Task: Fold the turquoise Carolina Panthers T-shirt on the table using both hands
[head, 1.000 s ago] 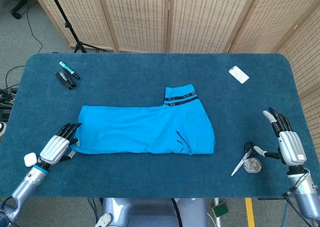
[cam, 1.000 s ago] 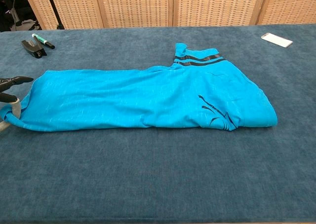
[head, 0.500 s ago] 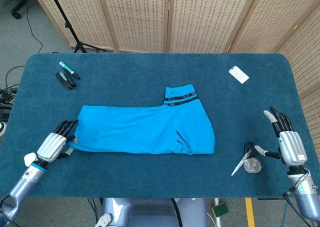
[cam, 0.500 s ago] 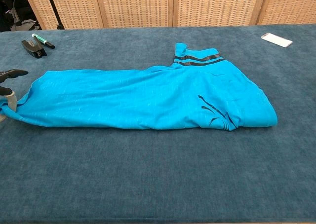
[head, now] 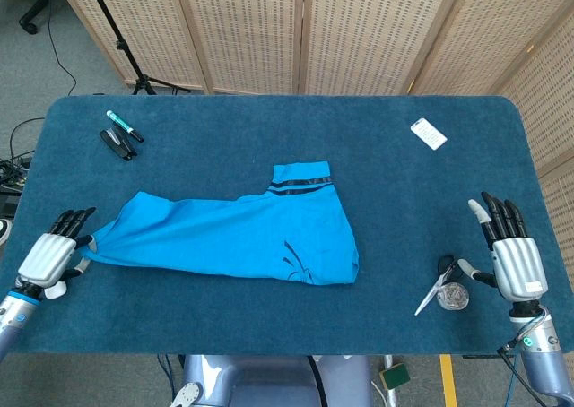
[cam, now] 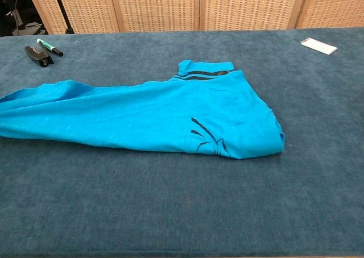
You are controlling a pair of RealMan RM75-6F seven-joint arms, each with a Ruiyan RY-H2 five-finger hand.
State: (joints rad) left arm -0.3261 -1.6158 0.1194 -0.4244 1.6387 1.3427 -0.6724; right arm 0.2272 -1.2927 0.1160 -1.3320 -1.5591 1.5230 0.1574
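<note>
T-shirt point(head: 242, 238) lies on the desk point(head: 269, 138), already folded lengthwise into a long band, w/ the striped sleeve point(head: 300, 178) poking up at the far edge and the dark logo near the front-right corner. Band runs at a slant: left end narrows to a point and reaches toward the left hand point(head: 49, 256), which sits at the desk's left edge. Fingers bunched at that cloth tip, so prob. pinching it to drag or tension the band, but the contact itself is too small to confirm; chest view doesn't show the hand at all.

Right hand point(head: 513, 256) is well apart from the shirt, at the right edge, fingers straight & spread, holding nothing – parked, it seems, til the crosswise fold needs it. Scissors point(head: 437, 283) and a small round clear item lie just beside it.

Pen point(head: 124, 125) and black clip point(head: 117, 144) far left, phone point(head: 429, 134) far right: all away from the cloth, so no snag risk.
</note>
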